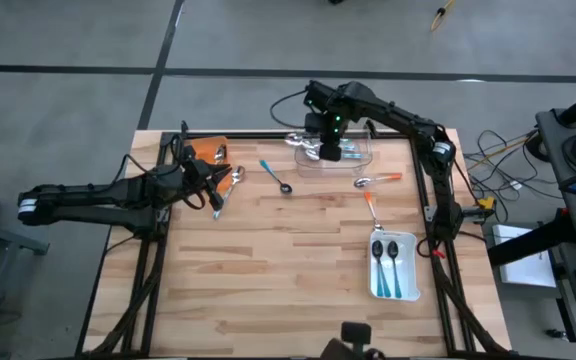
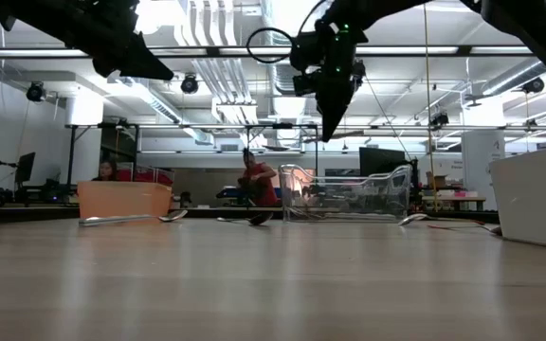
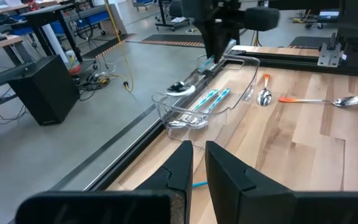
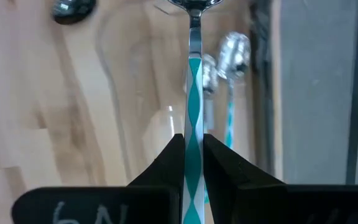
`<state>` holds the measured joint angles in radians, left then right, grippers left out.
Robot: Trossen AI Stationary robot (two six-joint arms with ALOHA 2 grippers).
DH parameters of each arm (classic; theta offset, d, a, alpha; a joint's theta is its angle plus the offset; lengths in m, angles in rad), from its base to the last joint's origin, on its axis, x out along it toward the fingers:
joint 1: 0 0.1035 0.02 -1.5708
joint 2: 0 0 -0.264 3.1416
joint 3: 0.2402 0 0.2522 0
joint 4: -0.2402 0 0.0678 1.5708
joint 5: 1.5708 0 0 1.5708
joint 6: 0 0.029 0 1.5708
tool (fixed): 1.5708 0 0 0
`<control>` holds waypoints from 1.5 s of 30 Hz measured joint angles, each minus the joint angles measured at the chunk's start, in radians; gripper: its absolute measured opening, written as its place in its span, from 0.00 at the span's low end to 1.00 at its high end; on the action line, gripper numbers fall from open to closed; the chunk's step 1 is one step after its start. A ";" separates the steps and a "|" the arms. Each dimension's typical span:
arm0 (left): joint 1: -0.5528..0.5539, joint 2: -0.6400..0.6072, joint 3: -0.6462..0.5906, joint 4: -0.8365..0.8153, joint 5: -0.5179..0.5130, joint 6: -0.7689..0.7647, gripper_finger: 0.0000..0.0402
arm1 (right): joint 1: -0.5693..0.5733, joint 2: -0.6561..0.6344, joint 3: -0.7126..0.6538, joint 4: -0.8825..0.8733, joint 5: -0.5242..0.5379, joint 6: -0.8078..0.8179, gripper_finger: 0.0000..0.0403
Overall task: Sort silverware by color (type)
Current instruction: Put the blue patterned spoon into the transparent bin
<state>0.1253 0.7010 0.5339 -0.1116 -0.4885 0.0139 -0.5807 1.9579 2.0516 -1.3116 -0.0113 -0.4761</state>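
Observation:
My right gripper (image 1: 330, 150) hangs over the clear tray (image 1: 353, 160) at the table's far edge, shut on a teal-handled spoon (image 4: 193, 93). Two teal spoons (image 3: 213, 99) lie inside that tray. Another blue spoon (image 1: 276, 175) lies flat on the wood. Two orange-handled spoons (image 1: 378, 180) (image 1: 371, 208) lie right of centre. A silver spoon (image 1: 230, 185) rests beside the orange tray (image 1: 208, 150). My left gripper (image 3: 199, 163) waits at the left near that tray, shut on nothing. My right gripper pinches the spoon's teal handle (image 4: 193, 134) between its two fingers, which lie across the handle. The fingers point steeply down from above. The spoon sticks out sideways from the fingertips, nearly level, lifted clear above the clear tray.
A white tray (image 1: 395, 265) with two teal spoons stands near the table's right front. A black frame rail (image 1: 298, 133) runs along the far edge behind the clear tray. Bare wood (image 1: 288, 270) fills the middle and near part of the table.

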 joint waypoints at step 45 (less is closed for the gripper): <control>0.000 0.000 0.000 0.000 0.001 0.003 0.07 | -0.143 -0.006 -0.325 0.195 -0.041 -0.094 0.06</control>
<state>0.1253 0.7010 0.5339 -0.1116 -0.4877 0.0174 -0.7241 1.9514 1.7269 -1.1165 -0.0519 -0.5700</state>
